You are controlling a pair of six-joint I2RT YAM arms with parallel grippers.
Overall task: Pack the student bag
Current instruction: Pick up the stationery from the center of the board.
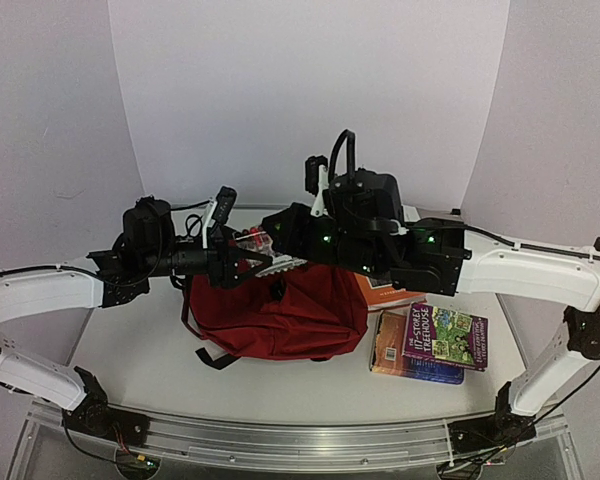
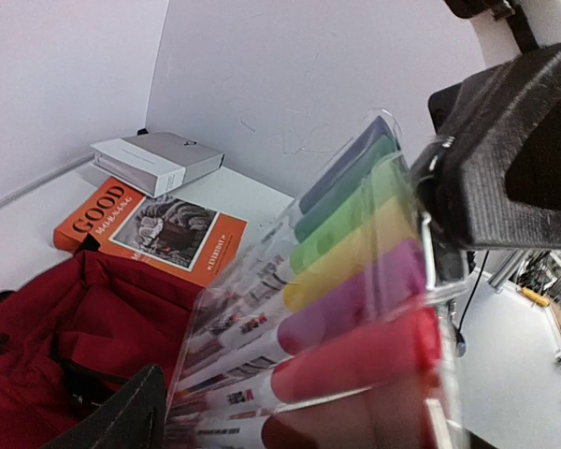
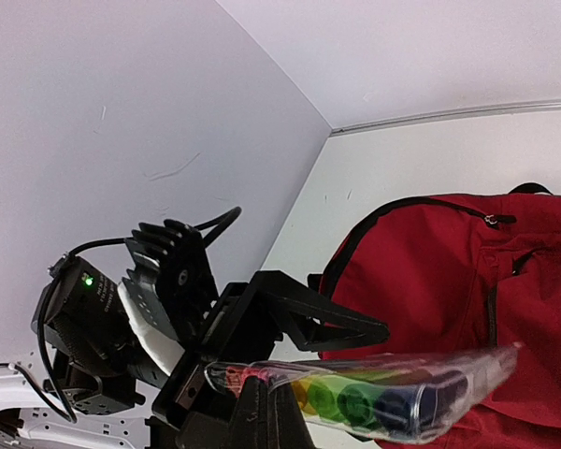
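While both grippers meet above the bag (image 1: 280, 315), a marker pack (image 2: 346, 281) spans between them.
Right gripper (image 1: 285, 240) is clamped on one end of the pack; left gripper (image 1: 248, 262) has its jaws apart around the other end, possibly not touching. The bag lies at the centre of the top view, with books (image 1: 435, 345) to its right.

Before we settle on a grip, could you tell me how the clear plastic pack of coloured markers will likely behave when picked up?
The clear plastic pack of coloured markers is probably light and fairly stiff: it juts out straight, not sagging, in the right-wrist view. Its glossy sleeve looks slippery, so a grip may slide. The round markers inside could shift.
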